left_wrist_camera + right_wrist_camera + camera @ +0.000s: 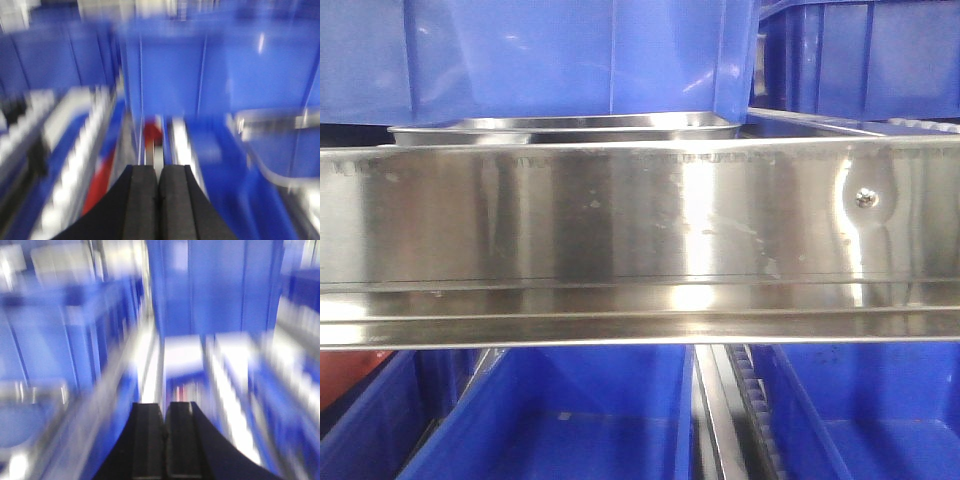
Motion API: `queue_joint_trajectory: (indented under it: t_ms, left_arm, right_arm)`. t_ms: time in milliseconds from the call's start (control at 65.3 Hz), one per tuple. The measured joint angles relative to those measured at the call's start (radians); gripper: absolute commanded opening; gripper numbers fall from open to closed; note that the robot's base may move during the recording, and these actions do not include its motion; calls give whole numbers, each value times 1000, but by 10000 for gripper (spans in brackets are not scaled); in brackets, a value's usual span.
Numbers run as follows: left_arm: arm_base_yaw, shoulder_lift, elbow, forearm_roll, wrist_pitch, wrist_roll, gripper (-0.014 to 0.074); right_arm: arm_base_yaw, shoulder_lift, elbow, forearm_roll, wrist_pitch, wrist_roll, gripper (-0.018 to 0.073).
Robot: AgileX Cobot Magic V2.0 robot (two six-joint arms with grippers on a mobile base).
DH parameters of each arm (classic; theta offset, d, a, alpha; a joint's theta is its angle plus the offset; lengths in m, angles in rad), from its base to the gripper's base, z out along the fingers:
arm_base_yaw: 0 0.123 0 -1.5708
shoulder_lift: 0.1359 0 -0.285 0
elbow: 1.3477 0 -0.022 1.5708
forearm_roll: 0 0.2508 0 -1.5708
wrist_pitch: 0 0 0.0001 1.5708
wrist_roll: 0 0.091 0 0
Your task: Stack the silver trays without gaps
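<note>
In the front view one silver tray (pixel 560 126) shows only its rolled rim above the shelf rail, under a blue bin. A row of rollers (pixel 820 124) lies to its right, partly hidden. Neither gripper appears in that view. Both wrist views are heavily motion-blurred. My left gripper (pixel 159 170) is shut, pads pressed together with nothing between them; a blurred shiny rim (pixel 272 119), perhaps a tray, is at its right. My right gripper (pixel 165 406) is shut and empty too, with a blurred silver shape (pixel 30 390) at its left.
A long polished steel shelf rail (pixel 620 215) with a screw (pixel 865 198) spans the front view. A deep blue bin (pixel 570 50) sits above the tray, another at the upper right (pixel 860 55). More blue bins (pixel 570 420) stand below, with something red (pixel 350 375) at the lower left.
</note>
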Motion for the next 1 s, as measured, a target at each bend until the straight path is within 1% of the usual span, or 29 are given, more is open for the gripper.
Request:
queue_joint_trajectory:
  t_ms: [77,169,337,490,597,705,766,812,904,935,996]
  left_arm:
    - [0,78,-22,0,18,0,-16]
    - [0,158,-32,0,-3,0,-16]
    - [0,271,-32,0,-118,0,-16]
    - [0,352,-32,0,-259,0,-16]
    - [0,404,-32,0,-380,0,-16]
    - [0,446,-33,-9,-447,0,-16]
    - [0,468,-33,-34,-447,0,-16]
    - [0,491,-41,-53,-426,0,-16]
    - [0,539,-76,-78,-295,0,-16]
    - [0,561,-101,-83,-230,0,-16]
    - [0,596,-151,-89,-139,0,-16]
  right_arm:
    - [0,86,-30,0,29,0,-79]
    - [0,164,-38,1,31,0,-79]
    - [0,268,-38,1,-24,0,-79]
    - [0,337,-41,12,-77,0,-79]
    - [0,384,-41,16,-133,0,-79]
    - [0,430,-41,16,-158,0,-79]
    - [0,457,-41,22,-161,0,-76]
    - [4,476,-41,22,-161,0,-76]
    - [41,504,-58,24,-144,0,-76]
    - [58,516,-69,26,-132,0,-71]
    - [104,539,-100,28,-115,2,-55]
